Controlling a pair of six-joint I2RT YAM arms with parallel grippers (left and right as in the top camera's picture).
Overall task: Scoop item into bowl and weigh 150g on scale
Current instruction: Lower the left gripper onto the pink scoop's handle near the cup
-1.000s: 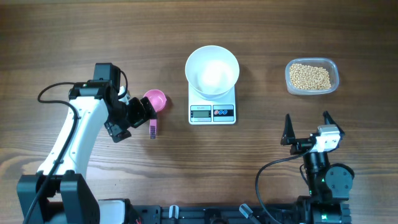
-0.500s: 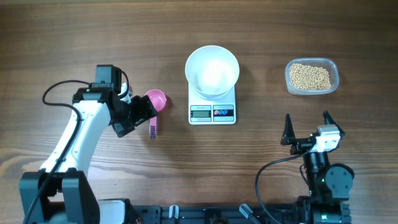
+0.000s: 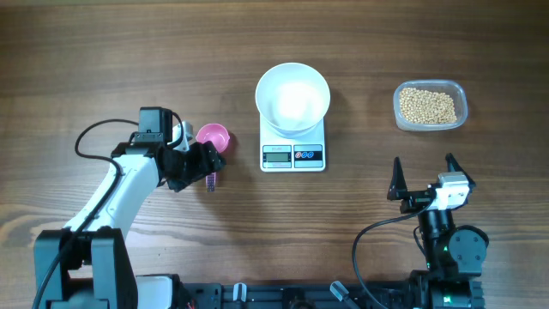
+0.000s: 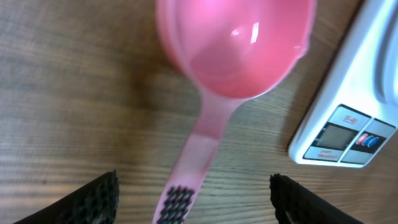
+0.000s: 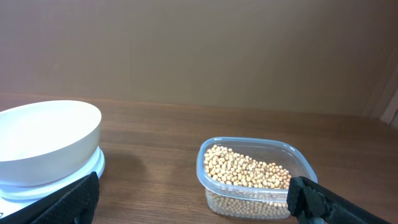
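A pink scoop [image 3: 213, 137] lies on the table left of the scale [image 3: 293, 154], handle toward the front. My left gripper [image 3: 204, 163] is low over that handle, open. In the left wrist view the fingertips stand either side of the scoop [image 4: 233, 43] handle's dark-textured end with wood showing in both gaps, and the left gripper [image 4: 196, 202] touches nothing. The empty white bowl [image 3: 292, 96] sits on the scale. The beans [image 3: 429, 106] fill a clear tub at the right. My right gripper [image 3: 423, 176] rests open near the front right, looking toward the beans [image 5: 249, 168] and the bowl [image 5: 46, 140].
The clear tub [image 3: 397, 107] stands at the back right, about a bowl's width from the scale. A corner of the scale [image 4: 348, 124] with its display and buttons lies close to the right of the scoop. The left arm's cable loops over the table's left side.
My left gripper has slid right, coming down over the scoop's handle, with its jaws narrowing a little. The right arm, bowl and tub have not moved.
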